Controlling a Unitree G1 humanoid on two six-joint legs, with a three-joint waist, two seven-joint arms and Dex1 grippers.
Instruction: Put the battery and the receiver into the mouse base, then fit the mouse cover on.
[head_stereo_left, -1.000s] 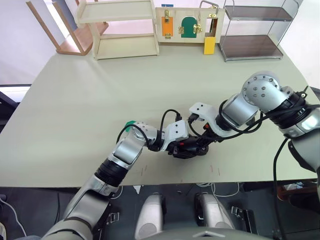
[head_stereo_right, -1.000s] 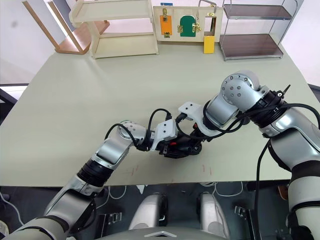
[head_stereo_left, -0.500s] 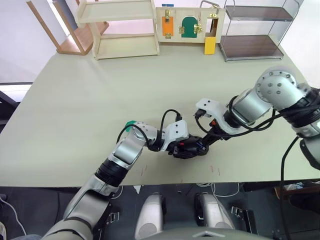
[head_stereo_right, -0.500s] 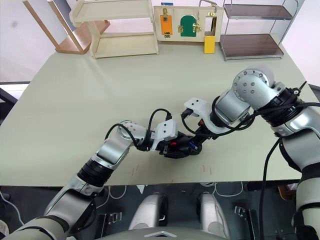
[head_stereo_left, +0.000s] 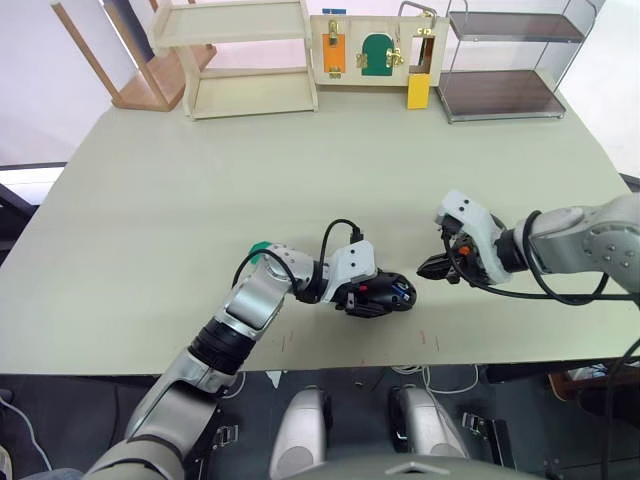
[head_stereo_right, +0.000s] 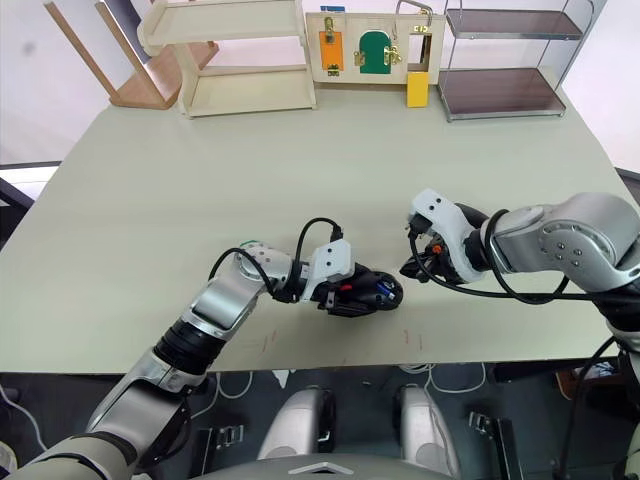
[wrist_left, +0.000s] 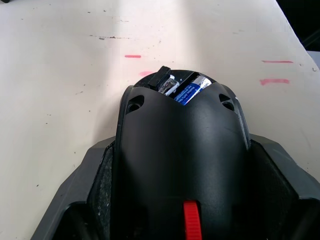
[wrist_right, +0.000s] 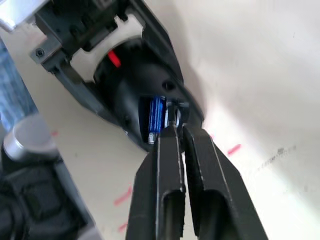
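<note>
**Claws flank the mouse base, battery seated**

Claws first: the left claw (head_stereo_left: 362, 291) is clamped on the mouse base (head_stereo_left: 385, 293), pinning it to the worktop (head_stereo_left: 200, 180) near the front edge. The right claw (head_stereo_left: 432, 268) hangs just right of the base, apart from it, its two black fingers (wrist_right: 172, 165) drawn narrow, almost touching, and carrying nothing I can make out.

Now the key relation. The base's open rear end points right, straight toward the right claw, and its long axis runs left to right between the two claws. So the right arm looks better placed for whatever goes in next.

Look inside: the battery (wrist_left: 191, 89) lies in its bay, blue with a silvery end, slanted across the base. Beside it sits a small grey-and-black piece, likely the receiver (wrist_left: 166, 84), though whether it is fully seated I cannot tell.

My read: both inserts look placed, and the cover step is not yet done.
</note>
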